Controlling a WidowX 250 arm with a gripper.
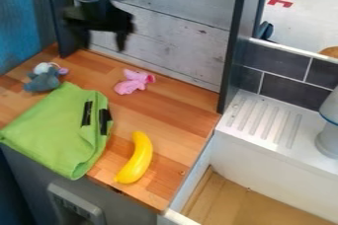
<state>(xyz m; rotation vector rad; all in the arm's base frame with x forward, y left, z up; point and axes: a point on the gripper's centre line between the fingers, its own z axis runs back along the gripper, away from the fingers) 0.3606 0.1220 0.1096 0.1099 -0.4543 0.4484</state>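
The black gripper [103,39] hangs at the upper left, above the back of the wooden counter, its two fingers spread apart with nothing between them. Below it and a little right, a pink plush toy [133,82] lies on the wood. A grey and white plush toy [45,78] with pinkish ears rests at the left. In front of that toy a folded green cloth [58,128] with two black strips covers the left part of the counter. The yellow banana [137,158] lies right of the cloth, near the front edge.
The wooden counter [175,115] is bounded behind by a grey plank wall [175,29] and a dark upright post [235,41]. At the right are a white ridged drainboard [263,120], a sink basin [231,202] and a white object [329,125] at the edge.
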